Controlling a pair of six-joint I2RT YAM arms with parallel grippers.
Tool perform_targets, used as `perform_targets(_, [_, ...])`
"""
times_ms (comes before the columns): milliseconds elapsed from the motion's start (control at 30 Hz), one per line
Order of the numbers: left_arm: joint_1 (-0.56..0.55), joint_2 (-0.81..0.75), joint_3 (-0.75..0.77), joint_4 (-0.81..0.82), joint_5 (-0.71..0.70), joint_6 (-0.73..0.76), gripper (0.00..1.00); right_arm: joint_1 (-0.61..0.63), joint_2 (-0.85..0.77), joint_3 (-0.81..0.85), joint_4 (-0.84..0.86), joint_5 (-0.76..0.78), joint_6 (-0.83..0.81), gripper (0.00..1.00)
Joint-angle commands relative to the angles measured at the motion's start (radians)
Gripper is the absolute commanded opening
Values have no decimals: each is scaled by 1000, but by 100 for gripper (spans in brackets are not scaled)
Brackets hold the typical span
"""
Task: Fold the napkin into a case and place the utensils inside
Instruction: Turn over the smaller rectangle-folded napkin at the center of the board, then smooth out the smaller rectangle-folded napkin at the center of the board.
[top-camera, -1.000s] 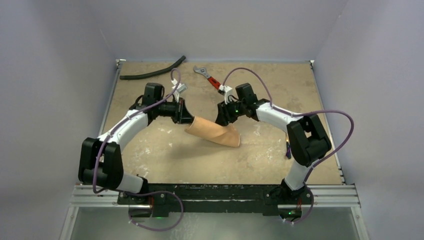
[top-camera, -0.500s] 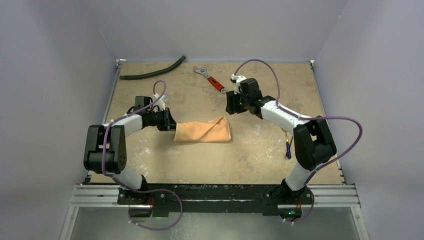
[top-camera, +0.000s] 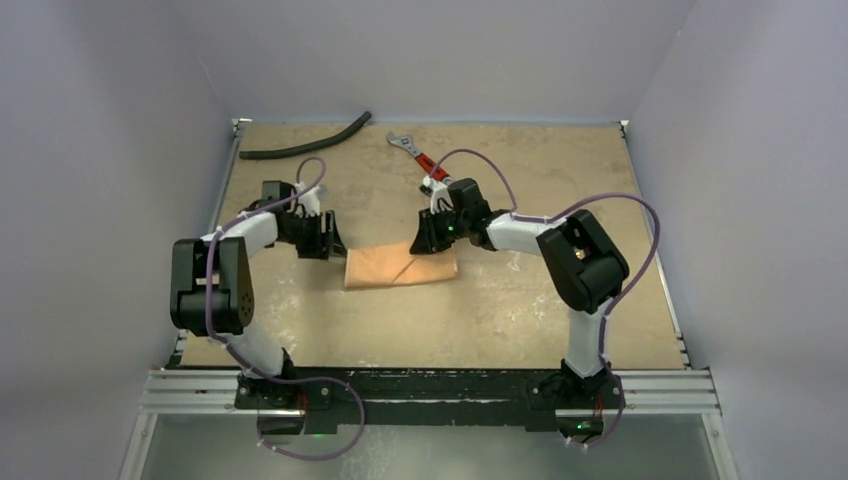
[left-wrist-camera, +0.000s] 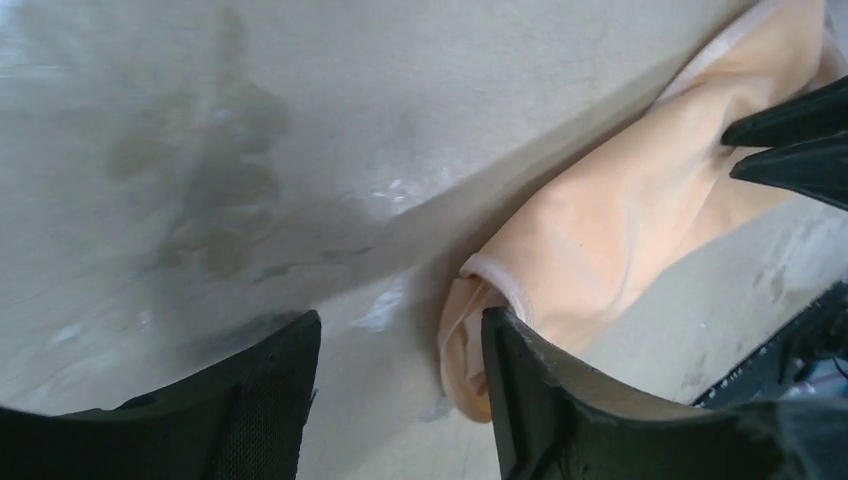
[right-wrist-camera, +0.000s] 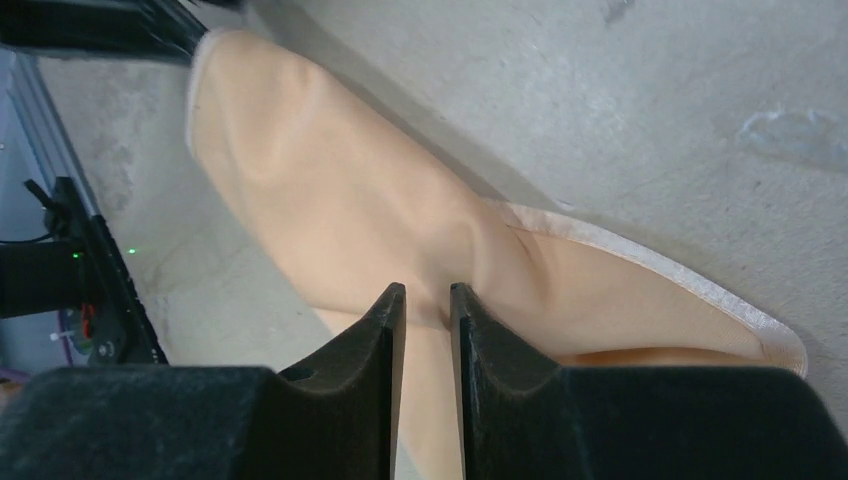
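Napkin (top-camera: 400, 268): folded flat
Left gripper (left-wrist-camera: 400, 325): jaws apart, beside napkin
Right gripper (right-wrist-camera: 427, 292): near-closed over fold (grip: cannot tell)

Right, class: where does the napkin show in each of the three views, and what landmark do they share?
Top external: the napkin lies folded mid-table.
Left wrist: the napkin runs from the upper right down to bottom centre.
Right wrist: the napkin crosses from upper left to lower right.
Shared landmark: the mottled tan table beneath it.

Left arm (top-camera: 243, 238) and right arm (top-camera: 520, 232), white shells, black joints, looping purple cables (top-camera: 656, 235), black textured gripper fingers (left-wrist-camera: 265, 400)
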Motion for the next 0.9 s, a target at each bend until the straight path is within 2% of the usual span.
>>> perform_targets(0, [44, -63, 94, -168, -91, 169, 61, -13, 26, 68, 12, 10, -12, 25])
perform_targets(100, [59, -87, 131, -285, -103, 284, 71, -13, 69, 112, -4, 36, -25, 21])
perform_targets(233, [67, -132, 207, -418, -108, 452, 72, -12, 94, 117, 11, 42, -29, 21])
perform_targets(333, [55, -115, 317, -476, -2, 511, 70, -13, 105, 113, 19, 39, -22, 21])
perform_targets(433, [-74, -97, 343, -446, 41, 510, 65, -13, 122, 121, 16, 35, -13, 20])
perform_targets(567, [-210, -46, 270, -306, 70, 445, 57, -13, 129, 124, 1, 36, -14, 20])
perform_targets(700, [-245, 29, 233, -220, 23, 447, 42, -13, 134, 126, -9, 36, -9, 20])
perform_targets(767, [-246, 54, 224, -228, -16, 490, 36, -13, 127, 126, -26, 21, -9, 20])
perform_targets(867, [-246, 52, 168, -215, -81, 553, 34, -21, 94, 129, -36, -5, -1, 24])
